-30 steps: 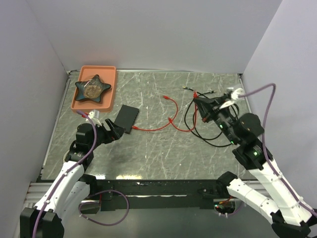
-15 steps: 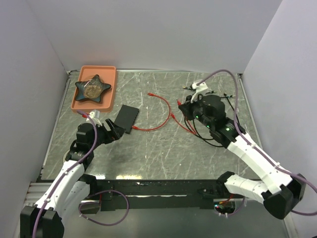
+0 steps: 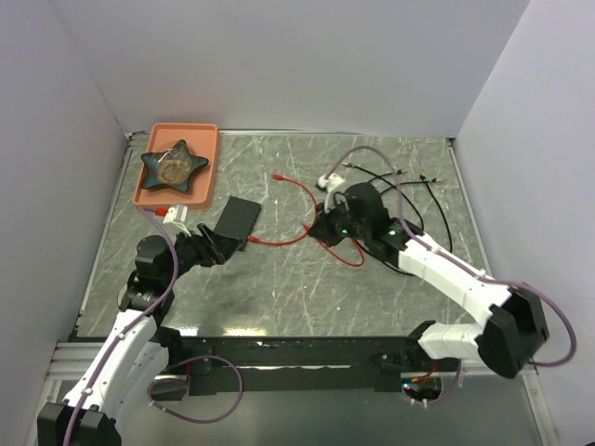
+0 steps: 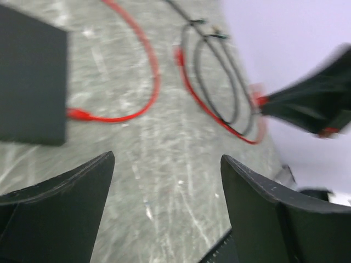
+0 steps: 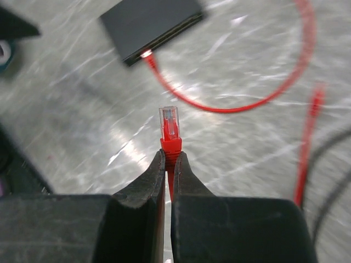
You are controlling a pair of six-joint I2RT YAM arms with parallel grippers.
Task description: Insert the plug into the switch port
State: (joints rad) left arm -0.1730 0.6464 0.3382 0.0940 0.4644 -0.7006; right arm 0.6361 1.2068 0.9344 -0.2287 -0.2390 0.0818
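Pinches the red plug point(image 5: 169, 129) in the right gripper point(image 5: 169, 157), jaws drawn narrow on the boot just behind the clear tip, tip jutting out past the fingers. Reaches with the right arm from its base at the near right edge of the desk point(image 3: 279, 288), out to an elbow at the near right, then back up and leftward along a long forearm, ending near mid-desk with the wrist turned to the left. Points the plug toward the switch point(image 3: 238, 221), well apart from it, with bare desk between.

Faces the switch lying flat, left of centre, just in front of the orange tray point(image 3: 212, 158), its socket edge turned toward the near right. Shows a second red connector point(image 5: 145, 53) already seated in that edge, with its red cable point(image 5: 241, 108) curving away across the desk toward the back.

Holds the left gripper point(image 4: 167, 164) spread wide with nothing between the fingers, well above the desk just beside the near end of the switch, not around it. Bends the left arm up from the near left corner to a raised elbow, forearm sloping down and rightward toward the switch. Behind, in the tray, a dark star-shaped dish point(image 3: 173, 164).
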